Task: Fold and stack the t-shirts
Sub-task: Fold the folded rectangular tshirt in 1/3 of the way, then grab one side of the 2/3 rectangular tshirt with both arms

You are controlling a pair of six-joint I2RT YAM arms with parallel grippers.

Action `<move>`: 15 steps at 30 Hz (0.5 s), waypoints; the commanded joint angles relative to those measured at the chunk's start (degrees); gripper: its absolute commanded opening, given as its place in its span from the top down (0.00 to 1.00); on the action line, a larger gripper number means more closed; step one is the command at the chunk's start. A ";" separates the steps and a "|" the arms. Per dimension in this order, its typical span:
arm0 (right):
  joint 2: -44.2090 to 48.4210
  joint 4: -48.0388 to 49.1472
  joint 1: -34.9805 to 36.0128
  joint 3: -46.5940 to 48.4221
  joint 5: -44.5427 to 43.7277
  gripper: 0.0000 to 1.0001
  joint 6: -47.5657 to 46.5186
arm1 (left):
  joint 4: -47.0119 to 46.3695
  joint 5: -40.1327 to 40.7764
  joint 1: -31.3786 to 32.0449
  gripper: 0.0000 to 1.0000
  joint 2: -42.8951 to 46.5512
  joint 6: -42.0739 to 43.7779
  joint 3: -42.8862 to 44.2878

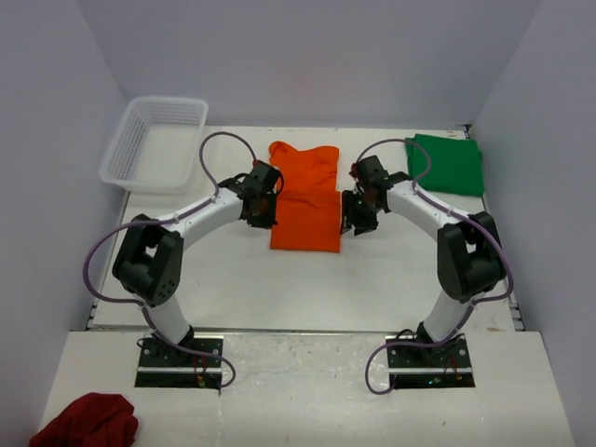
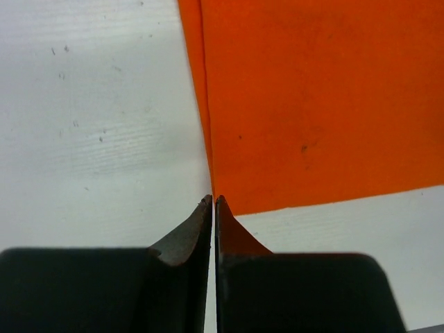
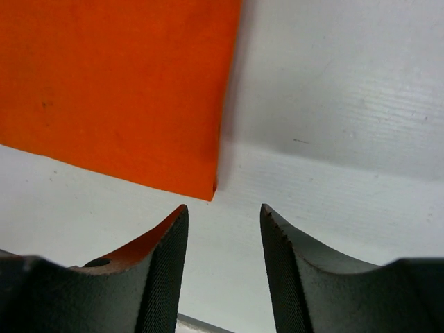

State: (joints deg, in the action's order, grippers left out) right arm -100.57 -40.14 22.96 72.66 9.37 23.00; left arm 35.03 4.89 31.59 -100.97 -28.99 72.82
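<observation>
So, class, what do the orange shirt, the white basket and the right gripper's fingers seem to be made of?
The orange shirt looks like matte cloth, possibly cotton: it lies flat, with thin layered edges. The white basket seems to be plastic, judging by its slightly translucent lattice walls. The right gripper's fingers are dark and matte, with finely ridged inner faces. They could be hard plastic or rubber; the views don't show which.

Both arms reach forward, left tool (image 2: 214, 201) closed tight, right tool (image 3: 223, 209) parted.
</observation>
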 commanded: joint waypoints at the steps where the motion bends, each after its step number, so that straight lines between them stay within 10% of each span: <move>1: 4.50 4.71 0.76 -4.26 2.33 0.53 1.60 | -3.65 -1.38 0.48 0.96 7.61 -0.89 -3.62; 15: 1.53 11.75 3.05 -10.52 4.43 0.51 3.89 | -7.34 -1.46 0.84 0.81 8.07 -0.45 -11.64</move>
State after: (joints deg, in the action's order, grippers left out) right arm -98.28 -31.55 26.06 61.69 12.71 25.96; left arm 30.70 3.95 32.08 -92.07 -29.47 61.43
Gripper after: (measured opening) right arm 0.491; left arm 0.183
